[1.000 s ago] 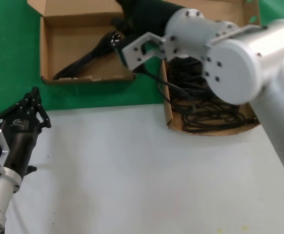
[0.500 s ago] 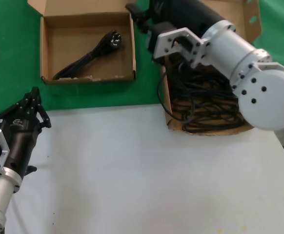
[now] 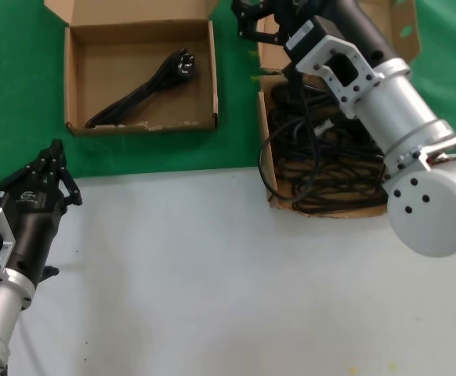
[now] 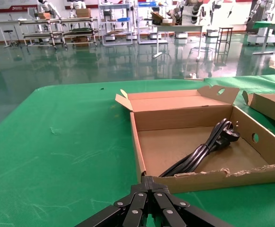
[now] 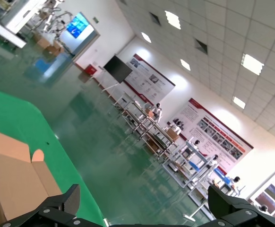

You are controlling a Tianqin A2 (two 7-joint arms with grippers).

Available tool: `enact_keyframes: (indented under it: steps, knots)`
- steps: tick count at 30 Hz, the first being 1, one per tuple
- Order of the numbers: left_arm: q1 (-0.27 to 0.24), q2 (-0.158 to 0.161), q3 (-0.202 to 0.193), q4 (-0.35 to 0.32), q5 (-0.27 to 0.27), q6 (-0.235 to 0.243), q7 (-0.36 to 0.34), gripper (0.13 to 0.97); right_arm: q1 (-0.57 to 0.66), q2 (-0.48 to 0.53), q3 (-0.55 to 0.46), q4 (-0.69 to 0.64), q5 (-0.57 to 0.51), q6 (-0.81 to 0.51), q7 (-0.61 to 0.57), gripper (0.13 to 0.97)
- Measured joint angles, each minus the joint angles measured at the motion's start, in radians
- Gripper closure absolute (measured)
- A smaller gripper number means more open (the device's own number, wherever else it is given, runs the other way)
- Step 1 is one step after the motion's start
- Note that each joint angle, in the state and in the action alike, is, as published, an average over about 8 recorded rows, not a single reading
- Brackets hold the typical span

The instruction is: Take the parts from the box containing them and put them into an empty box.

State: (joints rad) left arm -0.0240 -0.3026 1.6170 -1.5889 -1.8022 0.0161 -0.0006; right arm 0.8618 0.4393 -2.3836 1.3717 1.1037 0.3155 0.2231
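Right gripper (image 3: 263,16) spread wide above the far end of the deep box (image 3: 269,184), holding nothing.

One cord (image 3: 142,90) lies diagonally in the shallow box (image 3: 71,78), well left of the fingers; the remaining cords (image 3: 330,160) sit tangled in the deep box, below and nearer than the fingertips. Left gripper (image 3: 44,176) waits clenched over the green cloth.

Black power cords (image 3: 326,157) filled a brown cardboard box (image 3: 266,168); one black cord (image 3: 146,88) lay in another brown box (image 3: 71,78) on green cloth (image 3: 16,94).
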Motion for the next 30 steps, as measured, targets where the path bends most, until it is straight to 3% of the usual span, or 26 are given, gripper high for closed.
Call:
enact_keyframes:
  steps: [6,19,30]
  knots:
    - [0.000,0.000,0.000,0.000,0.000,0.000,0.000,0.952,-0.005,0.006,-0.016,-0.006,-0.009,0.039,0.047,0.145]
    - [0.002,0.000,-0.001,-0.001,0.000,-0.001,0.000,0.926,-0.061,-0.003,0.036,0.009,0.036,0.018,0.031,0.129]
    - [0.005,0.001,-0.003,-0.002,0.000,-0.003,0.000,0.796,-0.182,-0.024,0.148,0.042,0.136,-0.032,-0.007,0.129]
